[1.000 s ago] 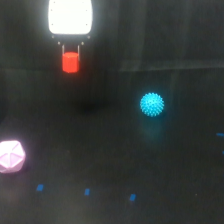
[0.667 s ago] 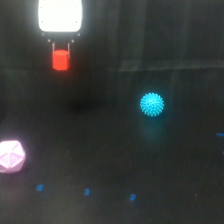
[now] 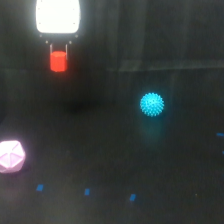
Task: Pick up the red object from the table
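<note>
In the exterior view we see our gripper (image 3: 58, 50) near the top, toward that view's left, its white body glowing so brightly that its details wash out. Its two thin light grey fingers (image 3: 51, 49) reach down on either side of the red object (image 3: 58, 61), pinching its upper part, so the block hangs below the white body and above the table (image 3: 165, 170). A faint dark patch lies on the surface below it. The cyan spiky ball (image 3: 152, 104) rests on the table well apart from the block, toward the view's right. The pale pink polyhedron (image 3: 11, 156) sits at the view's left edge, lower in the frame. A few small blue marks (image 3: 87, 191) dot the dark surface along the bottom.
</note>
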